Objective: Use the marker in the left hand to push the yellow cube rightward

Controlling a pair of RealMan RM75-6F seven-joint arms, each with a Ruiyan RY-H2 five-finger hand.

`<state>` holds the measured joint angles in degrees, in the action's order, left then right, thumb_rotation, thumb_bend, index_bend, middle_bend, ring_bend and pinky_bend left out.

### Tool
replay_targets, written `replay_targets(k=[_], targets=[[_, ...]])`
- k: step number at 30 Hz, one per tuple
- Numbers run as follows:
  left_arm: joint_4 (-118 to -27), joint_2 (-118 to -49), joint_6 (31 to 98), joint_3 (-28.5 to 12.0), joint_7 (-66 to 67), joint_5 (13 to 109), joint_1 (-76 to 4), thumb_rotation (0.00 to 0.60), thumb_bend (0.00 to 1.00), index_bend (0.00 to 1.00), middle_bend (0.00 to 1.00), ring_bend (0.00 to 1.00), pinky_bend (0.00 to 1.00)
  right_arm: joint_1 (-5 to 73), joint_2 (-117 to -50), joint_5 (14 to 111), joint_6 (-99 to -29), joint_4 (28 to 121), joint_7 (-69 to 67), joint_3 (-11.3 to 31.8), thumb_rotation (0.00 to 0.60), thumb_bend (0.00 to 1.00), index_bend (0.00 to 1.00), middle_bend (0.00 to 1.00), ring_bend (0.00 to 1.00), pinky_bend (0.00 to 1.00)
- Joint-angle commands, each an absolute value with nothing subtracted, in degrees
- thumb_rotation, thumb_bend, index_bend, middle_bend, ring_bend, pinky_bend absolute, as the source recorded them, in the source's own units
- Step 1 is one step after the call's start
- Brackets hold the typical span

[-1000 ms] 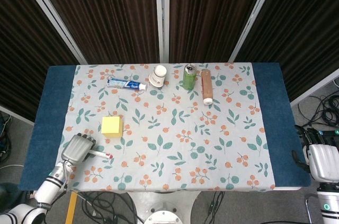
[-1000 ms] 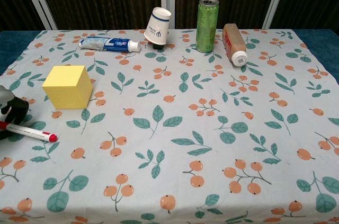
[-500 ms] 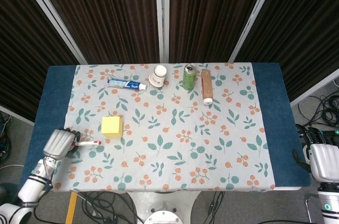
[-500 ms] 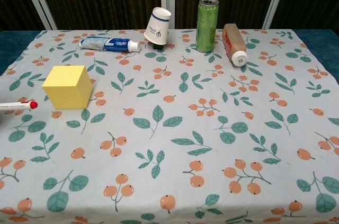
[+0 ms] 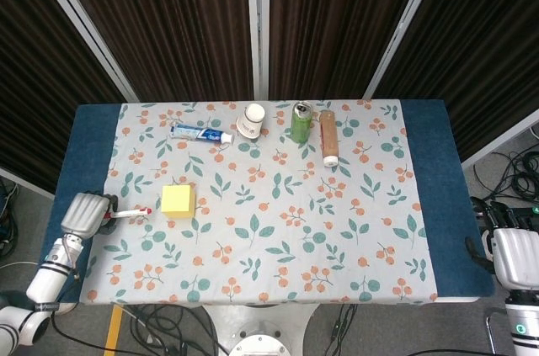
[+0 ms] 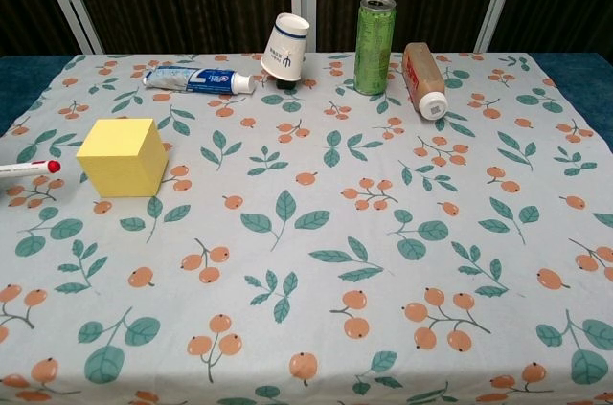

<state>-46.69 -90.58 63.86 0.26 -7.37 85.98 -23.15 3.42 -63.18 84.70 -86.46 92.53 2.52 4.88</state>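
The yellow cube sits on the left part of the floral tablecloth. My left hand is at the table's left edge and grips a white marker with a red cap. The marker lies level, its red tip pointing right at the cube's left side, a short gap apart. In the chest view only the marker's tip end shows; the hand is out of frame. My right hand hangs beside the table's right edge, off the cloth, and its fingers can be made out.
Along the far edge lie a toothpaste tube, a tipped paper cup, an upright green can and a brown bottle on its side. The tablecloth stretches to the right of the cube.
My left hand has moved left and toward the far side with the marker, from in front of the cube to level with its left face. The cube has not moved.
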Motion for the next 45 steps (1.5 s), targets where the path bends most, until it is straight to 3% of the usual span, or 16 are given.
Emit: replay_targets(k=[1, 16, 45], targets=[[-44.71, -91.71, 62.25, 0.14, -7.94, 86.55, -24.71, 0.600, 0.44, 0.68, 0.69, 0.51, 0.56, 3.35, -63.13, 84.64, -86.50, 92.60, 2.57, 4.86, 0.600, 0.26, 0.16, 0.30, 0.18, 0.30], [-42.12, -94.14, 57.05, 0.13, -7.00, 87.69, -30.39, 0.600, 0.44, 0.68, 0.69, 0.51, 0.56, 3.09, -62.95, 84.21, -86.51, 92.66, 2.67, 4.92, 0.600, 0.25, 0.16, 0.30, 0.18, 0.29], [-57.34, -94.80, 48.25, -5.32, 9.68, 81.08, -40.20, 0.600, 0.44, 0.68, 0.69, 0.51, 0.56, 2.44, -63.05, 84.51, -86.84, 90.70, -0.02, 4.60, 0.600, 0.25, 0.16, 0.31, 0.18, 0.29]])
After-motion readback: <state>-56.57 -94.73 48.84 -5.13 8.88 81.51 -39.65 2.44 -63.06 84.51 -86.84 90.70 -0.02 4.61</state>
